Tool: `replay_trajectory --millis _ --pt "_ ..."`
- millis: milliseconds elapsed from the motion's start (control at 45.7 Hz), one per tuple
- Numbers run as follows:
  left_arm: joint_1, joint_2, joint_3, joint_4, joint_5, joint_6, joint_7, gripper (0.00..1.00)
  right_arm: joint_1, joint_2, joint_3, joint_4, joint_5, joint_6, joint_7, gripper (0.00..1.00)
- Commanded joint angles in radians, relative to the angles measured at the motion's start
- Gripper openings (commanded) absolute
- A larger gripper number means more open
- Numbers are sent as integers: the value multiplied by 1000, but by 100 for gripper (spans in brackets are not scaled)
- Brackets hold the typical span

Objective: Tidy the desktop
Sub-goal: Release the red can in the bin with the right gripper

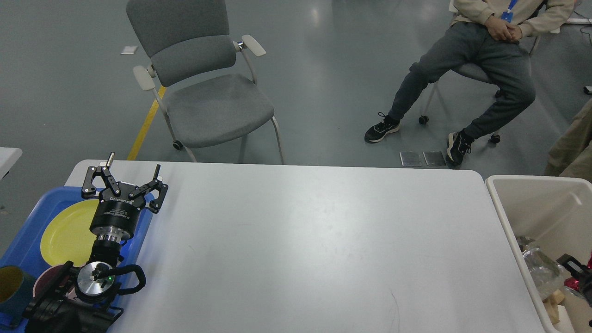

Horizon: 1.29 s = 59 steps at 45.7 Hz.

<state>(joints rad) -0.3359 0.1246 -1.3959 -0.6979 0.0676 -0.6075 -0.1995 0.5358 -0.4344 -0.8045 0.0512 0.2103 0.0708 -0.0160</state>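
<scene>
- Reaching in from the lower left corner, the left gripper [133,172] hangs with its two black fingers spread wide and nothing between them.
- Beneath and behind that pincer lies a blue tray [21,245], which sits at the left end of the desktop [314,245].
- On the tray, just below the left gripper's wrist, rests a yellow plate [64,236]; the wrist covers part of its right edge.
- Lower still, by the arm's thick joints, a dark red bowl [46,280] shows only in part, and a teal cup [11,289] with a yellowish inside stands at the picture's left edge.
- To the right of the pincer the desktop stretches white and bare toward a cream bin [513,217] at its far right end.
- Inside the bin lie crumpled clear plastic [539,268] and other scraps too small to tell.
- At the bin's lower right edge, well apart from the left pincer, a small black part and something red [576,273] show; whether this is the right gripper, and how its jaws stand, I cannot tell.
- Beyond the pincer, past the desktop's far edge, stands a grey chair [203,88]; farther right sits a person [476,60] with hands clasped.
</scene>
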Motion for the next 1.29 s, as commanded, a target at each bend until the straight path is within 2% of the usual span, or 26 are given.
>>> replay_trajectory --millis 0,306,328,350,372,415,459,481,503,590,1268 --pt "0 0 0 0 0 0 0 96 -10 6 1 -1 0 -8 -2 0" --pt "0 0 0 0 0 0 0 96 -13 14 1 -1 0 -14 -2 0" --pt "0 1 0 0 0 0 0 96 -14 17 1 -1 0 -20 -2 5" --pt "0 0 0 0 0 0 0 96 -14 19 1 -1 0 -28 -2 15" --pt "0 0 0 0 0 0 0 96 -17 20 1 -1 0 -38 -2 29" --pt "0 0 0 0 0 0 0 96 -23 23 1 -1 0 -72 -1 63" --pt "0 1 0 0 0 0 0 96 -25 26 -1 -1 0 -118 -1 90" --pt "0 0 0 0 0 0 0 96 -25 29 1 1 0 -143 -1 97" --pt "0 0 0 0 0 0 0 96 -26 32 1 2 0 -161 -1 100" --pt "0 0 0 0 0 0 0 96 -33 37 1 7 0 -200 1 100" --pt "0 0 0 -2 0 0 0 96 -30 45 -2 10 0 -201 8 100"
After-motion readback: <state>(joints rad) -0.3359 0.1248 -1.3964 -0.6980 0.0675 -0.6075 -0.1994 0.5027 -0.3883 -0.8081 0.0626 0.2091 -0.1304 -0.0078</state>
